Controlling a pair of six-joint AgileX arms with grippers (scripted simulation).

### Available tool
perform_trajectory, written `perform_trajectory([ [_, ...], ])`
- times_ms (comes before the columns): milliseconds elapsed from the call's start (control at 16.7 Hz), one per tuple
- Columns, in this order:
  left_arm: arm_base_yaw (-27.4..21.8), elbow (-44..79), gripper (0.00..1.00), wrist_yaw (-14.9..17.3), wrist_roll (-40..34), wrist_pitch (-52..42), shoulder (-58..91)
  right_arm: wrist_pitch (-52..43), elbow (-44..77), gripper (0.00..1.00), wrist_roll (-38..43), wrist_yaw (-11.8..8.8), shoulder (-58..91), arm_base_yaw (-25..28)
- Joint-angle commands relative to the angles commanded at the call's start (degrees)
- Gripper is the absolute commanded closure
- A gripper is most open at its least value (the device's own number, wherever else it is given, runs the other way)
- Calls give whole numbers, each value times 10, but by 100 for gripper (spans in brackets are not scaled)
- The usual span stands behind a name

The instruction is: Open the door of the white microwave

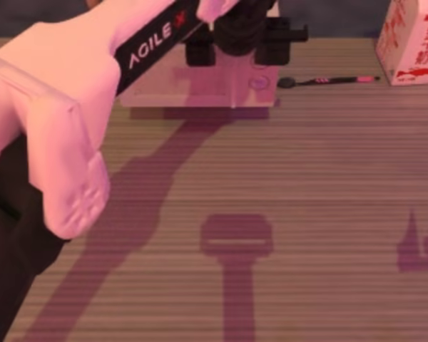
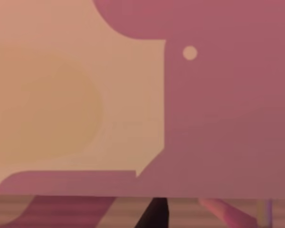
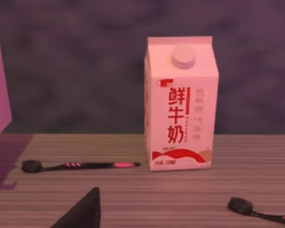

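Reaching left gripper (image 1: 237, 35), boxy white microwave (image 1: 200, 89) — smooth-faced

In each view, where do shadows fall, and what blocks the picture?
Top view: the left arm fills the upper left and hides most of the white microwave; long arm shadows cross the table. Left wrist view: shadow covers much of a pale surface. Right wrist view: even light on the milk carton and toothbrush.

The white AgileX left arm (image 1: 64, 121) stretches from the top view's left edge towards the far middle. Its black two-finger left gripper (image 1: 242, 43) points downward there. The right arm is out of sight.
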Motion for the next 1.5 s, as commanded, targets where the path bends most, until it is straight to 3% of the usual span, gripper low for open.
perform_trajectory([
  [300,0,0,98,0,0,0,0,0,0,0,0,0,0,0],
  [360,0,0,100,0,0,0,0,0,0,0,0,0,0,0],
  [780,0,0,100,0,0,0,0,0,0,0,0,0,0,0],
  [1500,-17,-185,100,-9,-16,79,-101,0,0,0,0,0,0,0],
])
